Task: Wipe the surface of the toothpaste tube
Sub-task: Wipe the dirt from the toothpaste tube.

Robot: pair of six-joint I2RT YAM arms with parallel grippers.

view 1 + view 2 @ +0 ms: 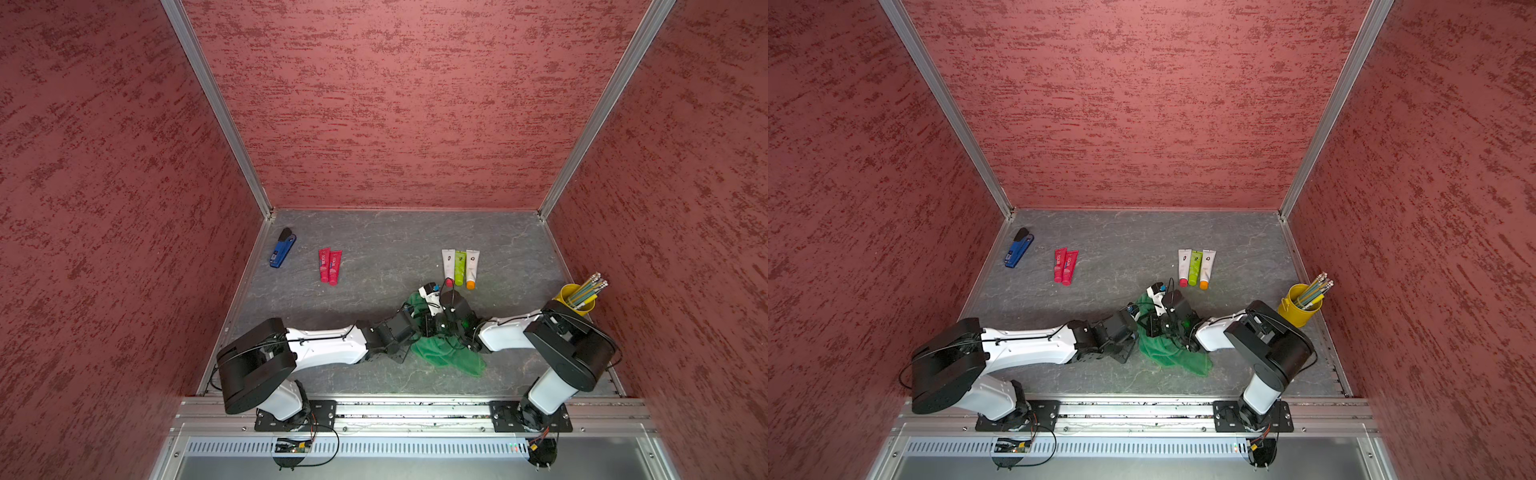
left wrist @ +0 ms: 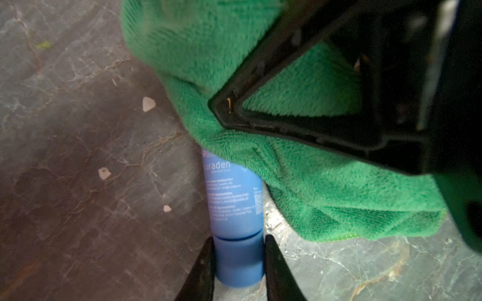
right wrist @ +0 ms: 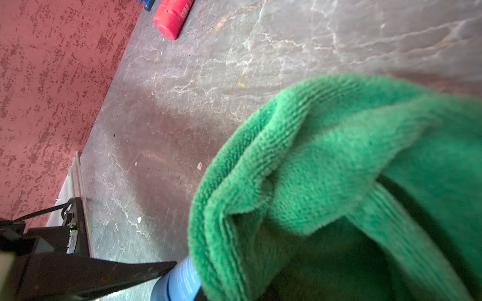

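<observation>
- Left gripper (image 2: 239, 238) pinches the cap end of the blue plastic toothpaste tube (image 2: 232, 198), jaws narrow, one on each side.
- Tube's at mid-table between the arms, above the grey marbled tabletop (image 2: 78, 156), far end buried under the green microfibre cloth (image 2: 326, 187).
- Right gripper (image 2: 221, 109) clamped tight on that cloth.

- Both top views hang high at the front, looking steeply down over the whole table (image 1: 374, 249)
- Both wrist cameras sit right up close, sharing the green cloth (image 2: 195, 52) and blue tube (image 2: 232, 203)
</observation>
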